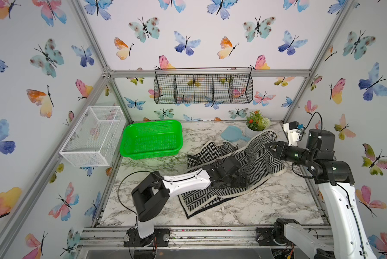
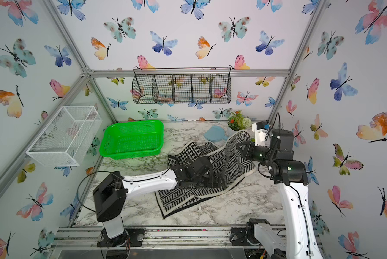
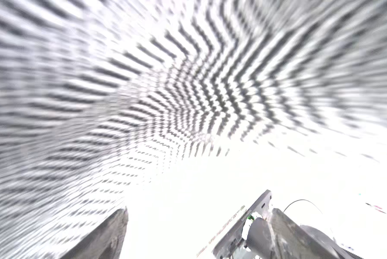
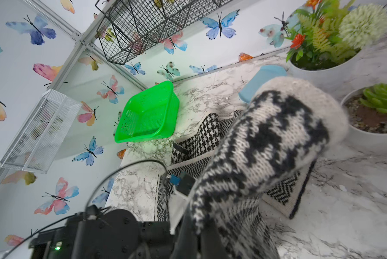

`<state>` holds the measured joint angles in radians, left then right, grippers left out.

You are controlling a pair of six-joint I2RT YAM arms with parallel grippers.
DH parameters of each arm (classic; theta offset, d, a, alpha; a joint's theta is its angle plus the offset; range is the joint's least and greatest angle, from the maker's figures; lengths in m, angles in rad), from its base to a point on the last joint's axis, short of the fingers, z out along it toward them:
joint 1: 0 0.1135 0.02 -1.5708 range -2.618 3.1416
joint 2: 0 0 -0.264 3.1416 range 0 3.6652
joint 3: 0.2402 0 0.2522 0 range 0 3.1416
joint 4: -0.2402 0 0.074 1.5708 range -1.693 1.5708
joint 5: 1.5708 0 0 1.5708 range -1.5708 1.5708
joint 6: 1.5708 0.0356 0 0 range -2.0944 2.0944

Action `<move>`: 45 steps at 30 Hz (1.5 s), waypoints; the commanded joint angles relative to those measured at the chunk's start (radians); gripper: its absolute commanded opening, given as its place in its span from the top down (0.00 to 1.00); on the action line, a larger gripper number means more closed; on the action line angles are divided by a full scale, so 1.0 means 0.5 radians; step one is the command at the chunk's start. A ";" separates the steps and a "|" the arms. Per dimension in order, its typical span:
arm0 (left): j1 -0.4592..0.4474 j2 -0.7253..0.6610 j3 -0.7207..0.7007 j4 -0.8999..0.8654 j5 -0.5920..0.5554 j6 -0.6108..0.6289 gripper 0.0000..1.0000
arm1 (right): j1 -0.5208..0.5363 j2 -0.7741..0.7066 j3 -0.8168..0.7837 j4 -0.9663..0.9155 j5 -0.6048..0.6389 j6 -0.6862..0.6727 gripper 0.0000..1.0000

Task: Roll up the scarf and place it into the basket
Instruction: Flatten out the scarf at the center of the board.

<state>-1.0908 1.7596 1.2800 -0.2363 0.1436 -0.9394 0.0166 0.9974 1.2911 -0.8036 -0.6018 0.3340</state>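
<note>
Right hand (image 1: 270, 146): closed on one end of the scarf (image 1: 253, 157), held up off the counter (image 1: 277, 201); left hand (image 1: 229, 175): jaws wide, empty, low over the scarf's middle, which lies spread and unrolled near the basket (image 1: 149, 155). We judge the rolling barely begun, the basket empty. Beyond the scarf from the basket we list a blue paddle (image 1: 232, 134) and potted plant (image 1: 256, 123), on the walls above it a black rack (image 1: 203, 88) and white mesh box (image 1: 91, 136); only our left arm (image 1: 185, 181) crosses the scarf.
</note>
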 commanded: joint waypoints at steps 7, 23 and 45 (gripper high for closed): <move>0.025 -0.370 -0.586 0.074 -0.136 -0.094 0.02 | 0.272 -0.026 -0.131 0.305 0.042 0.146 0.99; 0.074 -1.066 -1.382 0.072 -0.260 -0.325 0.02 | 0.474 0.108 -0.164 0.478 0.192 0.208 0.99; 0.072 -1.777 -1.825 -0.384 -0.386 -0.582 0.11 | 1.004 0.357 -0.156 0.656 0.595 0.322 0.99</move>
<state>-1.0592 0.8970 0.3862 -0.4034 -0.0456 -1.2095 0.4782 1.1641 1.2106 -0.5179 -0.3634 0.4782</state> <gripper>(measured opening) 0.899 0.055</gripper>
